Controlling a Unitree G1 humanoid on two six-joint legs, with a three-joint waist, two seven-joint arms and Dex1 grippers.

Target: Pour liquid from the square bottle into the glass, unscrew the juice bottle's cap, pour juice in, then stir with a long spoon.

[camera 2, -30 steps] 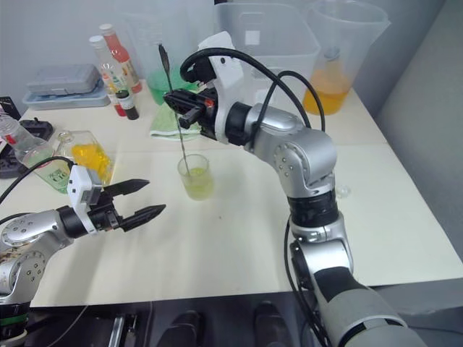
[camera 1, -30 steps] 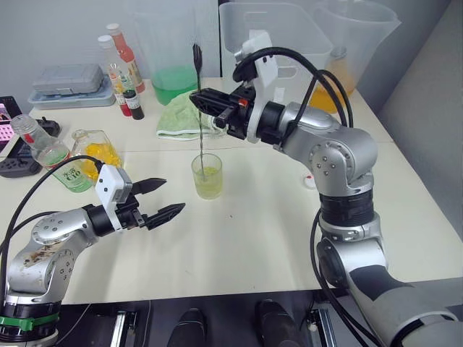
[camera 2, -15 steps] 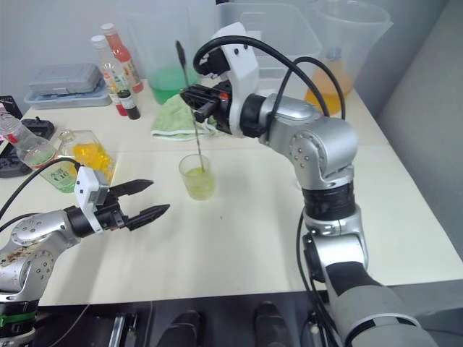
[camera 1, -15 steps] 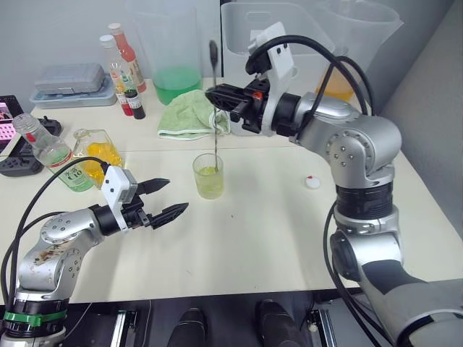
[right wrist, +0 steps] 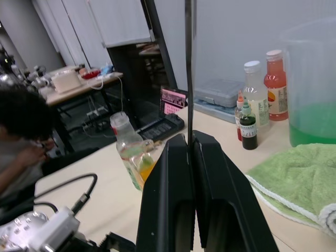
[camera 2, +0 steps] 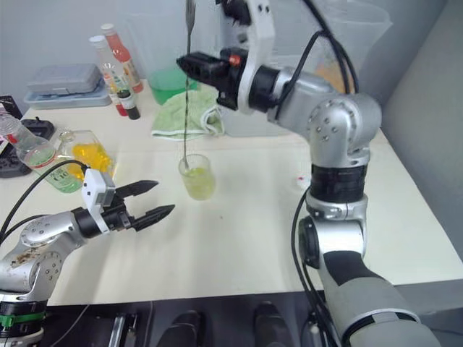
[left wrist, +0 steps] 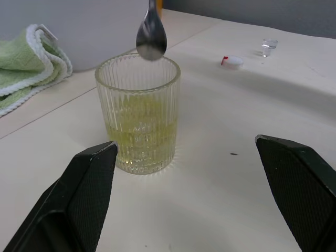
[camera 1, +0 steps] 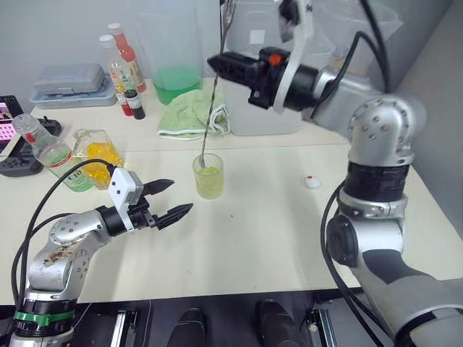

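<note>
The stirring step seems in hand: the right end effector (camera 1: 217, 66) pinches the long thin silver spoon (camera 1: 211, 119), its bowl at the rim of the small ribbed clear glass (camera 1: 207, 176) of yellow-green liquid on the table (camera 1: 275, 224), so next it likely will lift clear of the glass, while the left end effector (camera 1: 170, 199) waits spread nearby.
</note>
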